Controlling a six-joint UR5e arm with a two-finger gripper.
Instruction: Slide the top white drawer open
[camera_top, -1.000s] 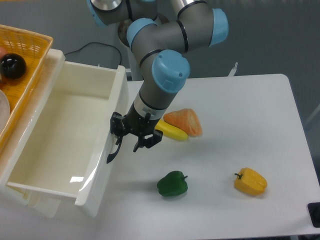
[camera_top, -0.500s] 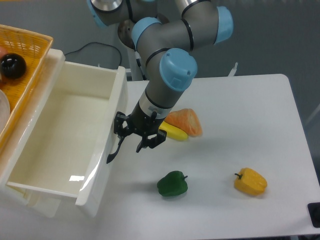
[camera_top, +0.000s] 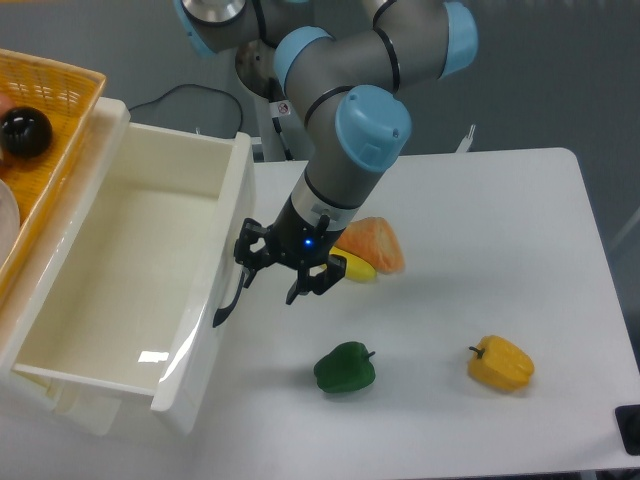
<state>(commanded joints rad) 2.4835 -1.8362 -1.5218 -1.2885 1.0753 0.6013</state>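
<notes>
The top white drawer (camera_top: 120, 260) stands pulled far out over the table's left side, its glossy white inside bare. Its curved black handle (camera_top: 229, 300) shows on the front face. My gripper (camera_top: 272, 287) hangs just right of that handle, open, with nothing between its fingers and a small gap to the handle.
An orange wicker basket (camera_top: 45, 120) with a black ball (camera_top: 24, 132) sits on the cabinet top at the left. On the table lie a yellow item (camera_top: 350, 265), an orange piece (camera_top: 372, 243), a green pepper (camera_top: 345, 368) and a yellow pepper (camera_top: 501, 364).
My gripper has drawn off to the right, away from the drawer handle, and its arm has shifted right with it. The drawer has stayed where it was.
</notes>
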